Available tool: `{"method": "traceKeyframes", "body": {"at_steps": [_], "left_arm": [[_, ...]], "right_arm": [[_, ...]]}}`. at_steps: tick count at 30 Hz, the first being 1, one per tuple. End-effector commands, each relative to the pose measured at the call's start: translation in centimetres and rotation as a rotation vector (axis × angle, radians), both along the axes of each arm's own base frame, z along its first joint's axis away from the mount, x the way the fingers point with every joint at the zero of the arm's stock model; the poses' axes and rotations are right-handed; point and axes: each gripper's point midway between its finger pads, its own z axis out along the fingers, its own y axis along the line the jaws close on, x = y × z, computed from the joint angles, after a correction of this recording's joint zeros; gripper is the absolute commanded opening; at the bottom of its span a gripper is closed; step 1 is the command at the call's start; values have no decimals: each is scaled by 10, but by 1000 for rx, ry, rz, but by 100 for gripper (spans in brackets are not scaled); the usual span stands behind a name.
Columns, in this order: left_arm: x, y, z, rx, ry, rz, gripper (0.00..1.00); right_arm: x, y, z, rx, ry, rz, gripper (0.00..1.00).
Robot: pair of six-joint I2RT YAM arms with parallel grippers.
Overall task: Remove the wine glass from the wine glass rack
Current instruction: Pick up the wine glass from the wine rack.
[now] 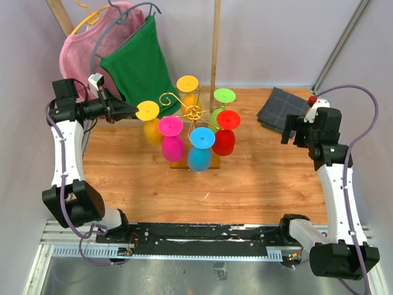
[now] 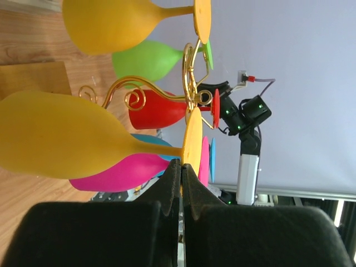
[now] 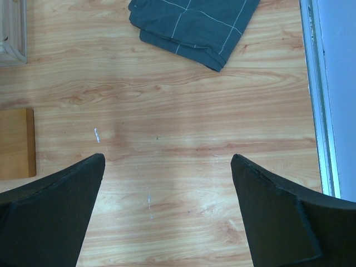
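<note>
bolted at the near edge, the two arms rise on either side of the wooden counter (image 1: 245, 184). on the right side the right tool (image 1: 288, 132) hangs above bare wood with its jaws spread wide and nothing between them. near the middle of the counter stands the wine glass rack (image 1: 192, 112), gold wire with curled scroll arms on a square light-wood base. six glasses hang from it upside down, feet up and bowls down: a blue glass (image 1: 201, 137) and a pink glass (image 1: 171, 126) on the near side, a red glass (image 1: 228, 120) to the right, a green glass (image 1: 224, 95) and an orange glass (image 1: 186, 83) on the far side. the yellow wine glass (image 1: 147, 110) hangs on the left arm of the rack. the left tool (image 1: 132, 109) is level with that glass's foot and points at it from the left, its jaws pinched shut on its thin rim. in the left wrist view the closed fingers (image 2: 167, 189) hold the rim of the yellow foot. farther back on the right lies a folded grey cloth (image 1: 279, 107), well apart from the rack. at the back left a pink garment (image 1: 80, 55) and a green garment (image 1: 138, 67) hang on hangers from a wooden frame (image 1: 215, 43).
</note>
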Motion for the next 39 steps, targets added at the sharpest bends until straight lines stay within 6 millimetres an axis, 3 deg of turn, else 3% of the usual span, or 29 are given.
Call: {"method": "traceKeyframes", "body": {"at_steps": [1,10,21,24,29,36,39], "left_arm": [[-6,13,17,-23,-34,6,0],[-4,26,48,0,-149,10,0],[-6,24,110,57,-372,-46,0],[-4,23,119,39,-364,-53,0],[-1,12,127,23,-359,-57,0],[-8,-10,165,31,-511,-87,0],[-12,-15,172,31,-557,-101,0]], "right_arm": [[2,-3,17,-15,-31,10,98],[3,0,35,-11,-60,26,98],[8,13,78,38,-156,70,98],[11,20,87,63,-173,100,98],[16,33,101,102,-202,161,99],[16,53,128,166,-259,255,98],[16,65,141,229,-278,298,99]]}}
